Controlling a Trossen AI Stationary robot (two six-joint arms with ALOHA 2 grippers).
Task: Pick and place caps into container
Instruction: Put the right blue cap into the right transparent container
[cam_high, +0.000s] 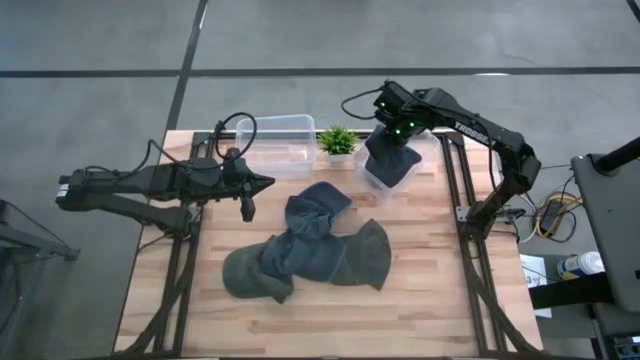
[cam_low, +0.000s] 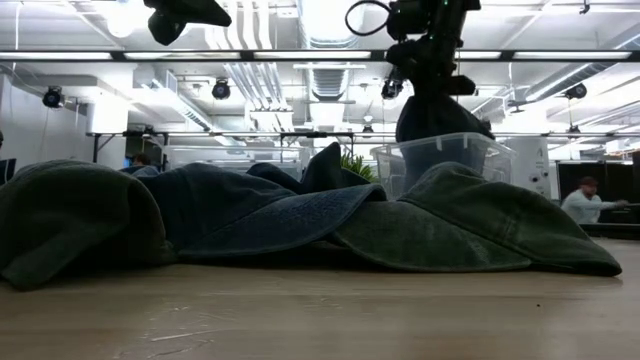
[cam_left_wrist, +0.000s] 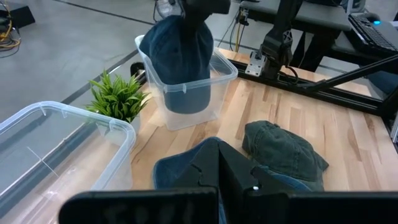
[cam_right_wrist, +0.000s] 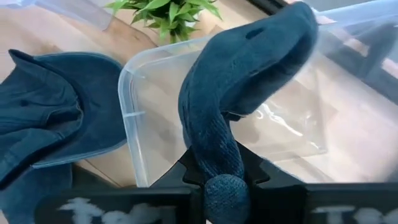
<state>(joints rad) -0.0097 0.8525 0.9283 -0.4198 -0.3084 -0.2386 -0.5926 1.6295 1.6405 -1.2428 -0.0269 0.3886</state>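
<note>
Working largest down: light wooden slatted table (cam_high: 420, 300) carries everything, with the pile of soft fabric caps (cam_high: 305, 250), slate-blue and olive-green, heaped at its middle so either arm can reach it.

Two clear plastic tubs sit along the far edge. The left clear rectangular bin (cam_high: 275, 145) looks empty. The right clear plastic container (cam_high: 428, 152) is the one in use, just beside the right arm's base, which is probably why that arm does the drop.

Right gripper (cam_high: 393, 137) hangs over that container, fingers pinched on a dark slate-blue floppy cap (cam_right_wrist: 249, 81). Cap droops below the fingers, its lower part already inside the container walls (cam_left_wrist: 186, 93). My read: it is held high on the fabric so the slack falls in first; release comes next.

Left gripper (cam_high: 245, 185) waits near the empty bin, clear of the pile, fingers pressed together, holding nothing.

Small green potted plant (cam_high: 338, 140) stands between the tubs, not part of the job.
</note>
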